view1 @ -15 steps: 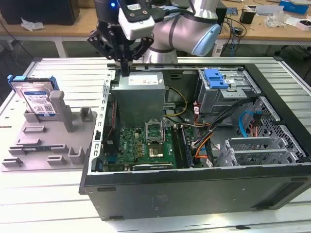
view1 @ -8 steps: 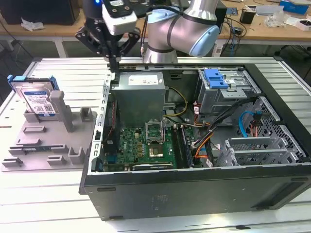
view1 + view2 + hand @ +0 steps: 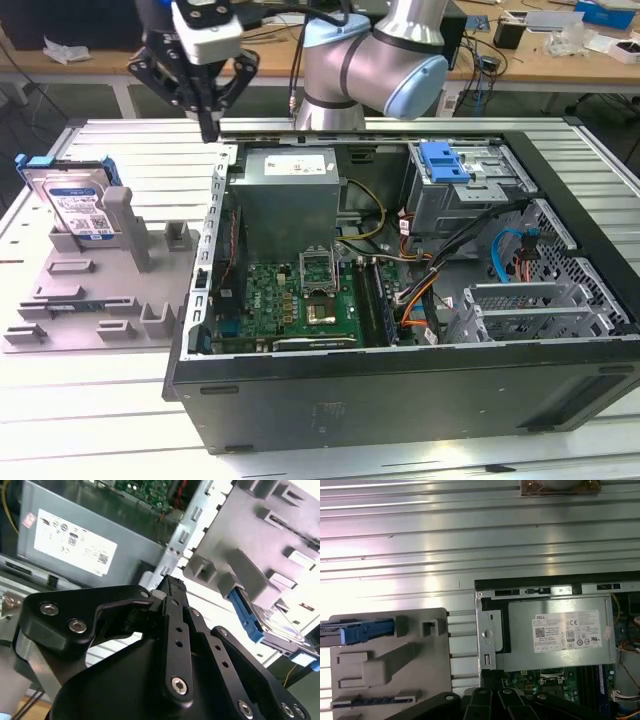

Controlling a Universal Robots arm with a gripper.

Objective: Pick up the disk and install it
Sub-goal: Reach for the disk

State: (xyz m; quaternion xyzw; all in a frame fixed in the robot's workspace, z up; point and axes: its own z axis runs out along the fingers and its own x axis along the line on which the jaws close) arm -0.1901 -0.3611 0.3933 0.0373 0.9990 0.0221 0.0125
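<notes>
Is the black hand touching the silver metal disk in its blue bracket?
Apart. The exterior view shows the hand near the black computer case, the disk well aside.

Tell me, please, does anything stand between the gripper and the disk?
Nothing visible does. In the exterior view the gripper hangs in open air by the computer case edge, up and to the exterior view's right of the disk. The holder's grey upright post stands close beside the disk on that side.
</notes>
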